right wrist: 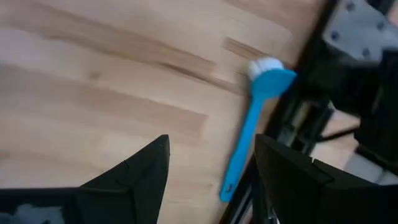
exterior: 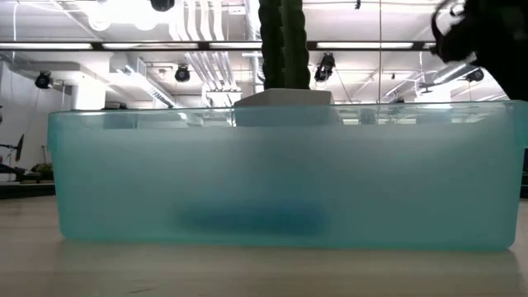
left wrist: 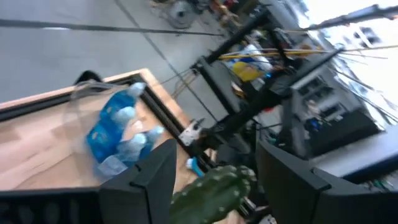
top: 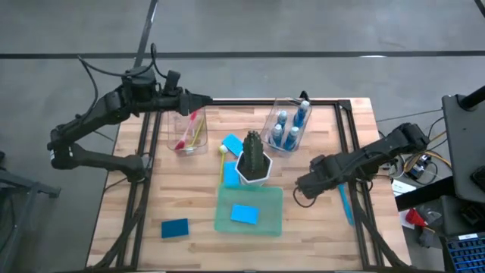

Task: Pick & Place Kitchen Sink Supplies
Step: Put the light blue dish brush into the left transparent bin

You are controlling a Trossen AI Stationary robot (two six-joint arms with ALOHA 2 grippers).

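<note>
A blue long-handled brush (right wrist: 255, 121) lies flat on the wood by the table's right rail (top: 345, 203). My right gripper (top: 301, 188) hangs open just left of it, fingers pointing down (right wrist: 211, 168), nothing between them. My left gripper (top: 208, 99) is open and nearly level at the far left, above a clear bin (top: 188, 133) holding red and yellow brushes. Its fingers (left wrist: 214, 177) are empty. Clear bottles of blue liquid (left wrist: 118, 134) stand in a second clear bin (top: 288, 125). One blue sponge (top: 244, 214) lies in the green tray (top: 265, 224), another (top: 174, 227) at the near left.
A dark green plant in a white pot (top: 254, 159) stands mid-table behind the tray; in the low view it (exterior: 285, 41) rises above the tray wall (exterior: 280, 165). A yellow brush (top: 222, 163) and blue sponges (top: 231, 142) lie left of the pot. Black rails frame the table.
</note>
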